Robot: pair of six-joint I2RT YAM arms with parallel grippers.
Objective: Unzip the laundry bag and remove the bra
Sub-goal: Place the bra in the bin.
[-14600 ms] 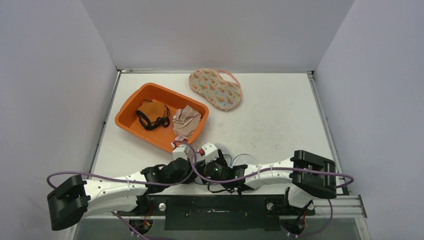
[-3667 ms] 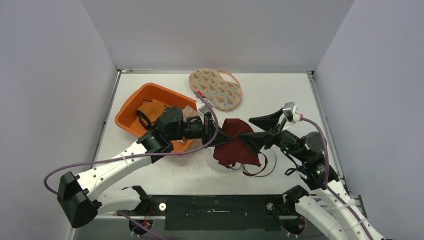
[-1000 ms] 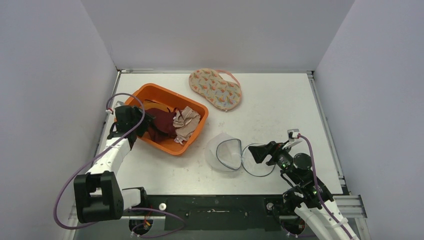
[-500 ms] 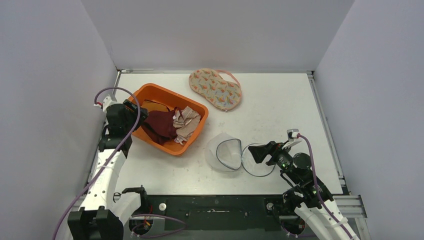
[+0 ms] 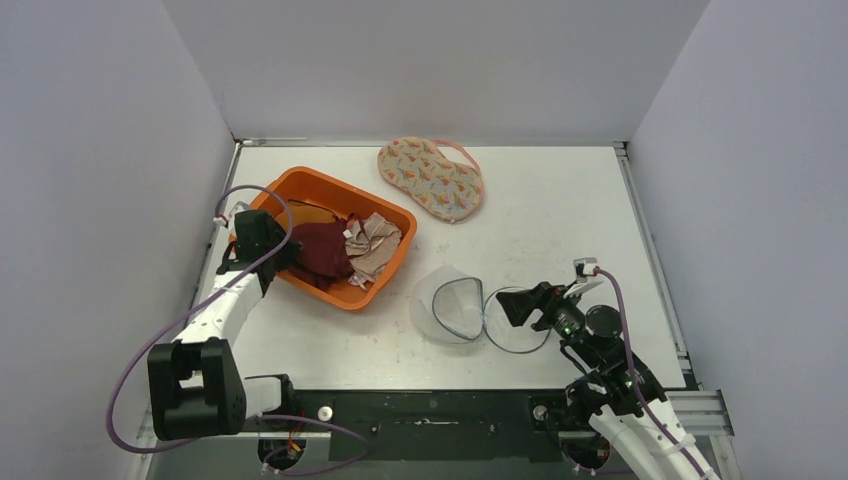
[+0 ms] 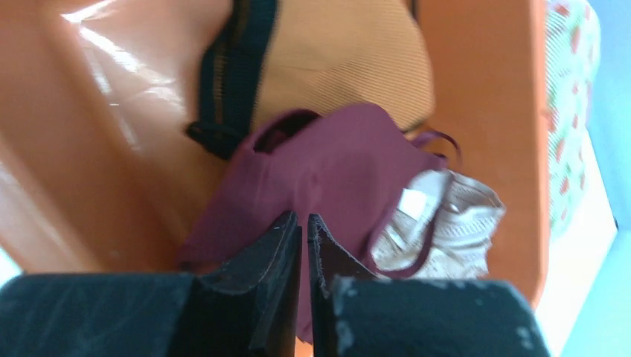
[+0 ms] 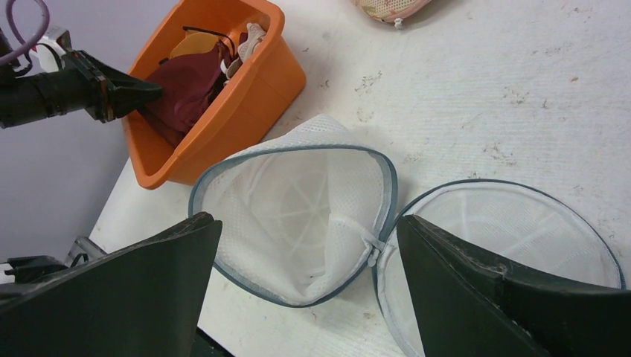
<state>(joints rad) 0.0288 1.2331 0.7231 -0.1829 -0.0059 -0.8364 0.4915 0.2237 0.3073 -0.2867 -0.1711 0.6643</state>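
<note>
The white mesh laundry bag lies unzipped on the table, its two round halves spread apart, nothing inside. The maroon bra lies in the orange bin, also seen in the left wrist view and the right wrist view. My left gripper hangs just above the bra's left side, jaws shut with nothing between them. My right gripper stands wide open low over the bag, touching nothing.
The bin also holds a beige lace garment and a mustard bra with black straps. A patterned fabric pouch lies at the back of the table. Walls close in the left, right and far sides.
The left gripper pulled up and left off the bin, then came back over the bra, and its jaws closed. The bra stays in the bin. The right arm has moved up and sideways, and its jaws have opened wider.
</note>
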